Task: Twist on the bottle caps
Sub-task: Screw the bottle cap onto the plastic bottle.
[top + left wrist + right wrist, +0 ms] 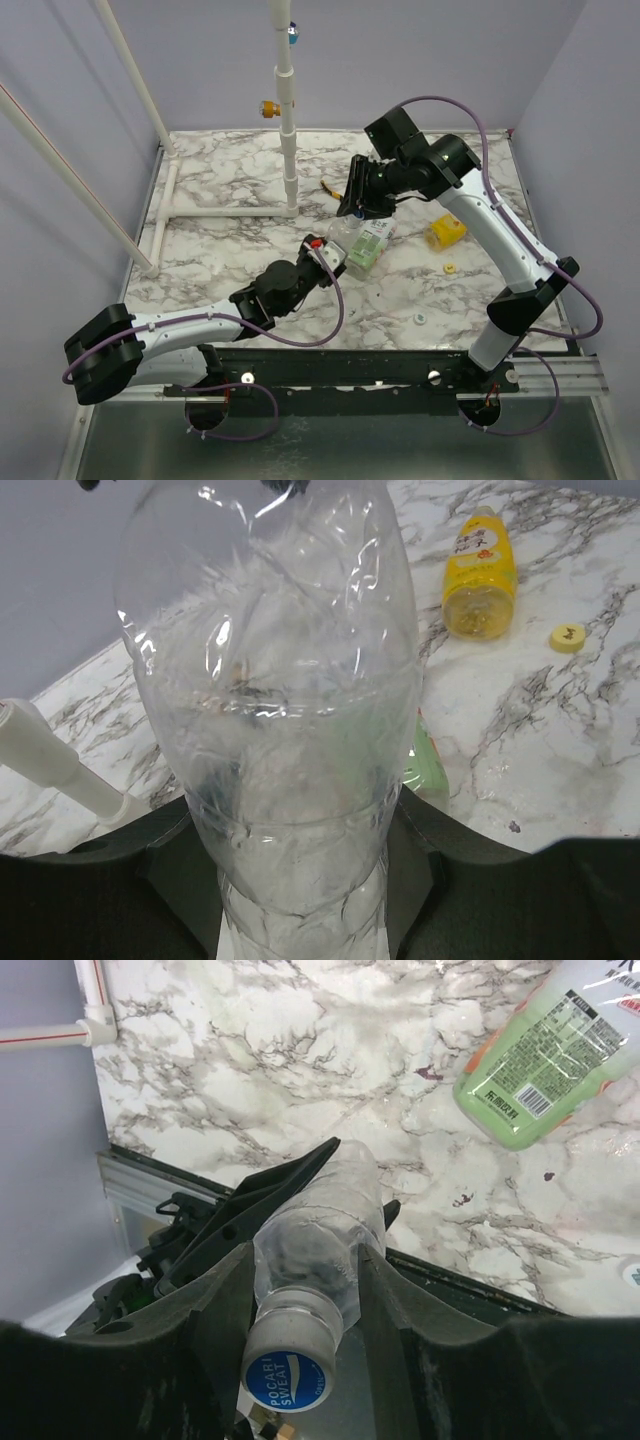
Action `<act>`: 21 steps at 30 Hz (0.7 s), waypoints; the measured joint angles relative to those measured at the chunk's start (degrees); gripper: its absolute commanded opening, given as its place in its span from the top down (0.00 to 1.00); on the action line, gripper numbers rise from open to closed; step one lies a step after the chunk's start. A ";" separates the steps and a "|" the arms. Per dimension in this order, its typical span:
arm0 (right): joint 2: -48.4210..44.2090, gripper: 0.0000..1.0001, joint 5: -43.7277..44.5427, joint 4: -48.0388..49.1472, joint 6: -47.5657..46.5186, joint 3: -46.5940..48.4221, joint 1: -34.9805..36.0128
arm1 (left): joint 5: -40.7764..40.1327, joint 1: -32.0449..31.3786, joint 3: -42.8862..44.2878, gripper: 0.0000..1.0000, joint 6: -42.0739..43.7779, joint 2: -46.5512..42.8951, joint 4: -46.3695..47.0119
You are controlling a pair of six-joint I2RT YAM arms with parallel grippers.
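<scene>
Over the marble bench (220, 180), a clear bottle (290, 730) is clamped at its base by the left gripper (325, 258). Its neck with the blue cap (288, 1380) is pointed toward the upper right, between the opening fingers of the right gripper (358, 205).

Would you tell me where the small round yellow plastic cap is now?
In the top view, the yellow cap lies on the marble table, right side, just below the yellow plastic bottle.
</scene>
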 measured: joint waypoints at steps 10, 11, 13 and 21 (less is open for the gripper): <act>0.02 0.36 2.56 -0.46 -0.83 4.33 0.00 | 1.29 0.74 -0.02 1.00 -1.38 0.00 1.79; 0.02 0.36 2.69 -0.46 -0.83 4.48 0.00 | 1.29 0.74 -0.02 1.00 -1.38 0.00 1.81; 0.02 0.33 2.91 -0.46 -1.07 4.76 0.00 | 1.31 0.74 -0.02 1.00 -1.40 0.00 1.84; -0.26 0.25 3.58 0.61 -2.84 5.60 0.00 | 1.55 0.74 -0.02 1.00 -2.10 0.00 2.14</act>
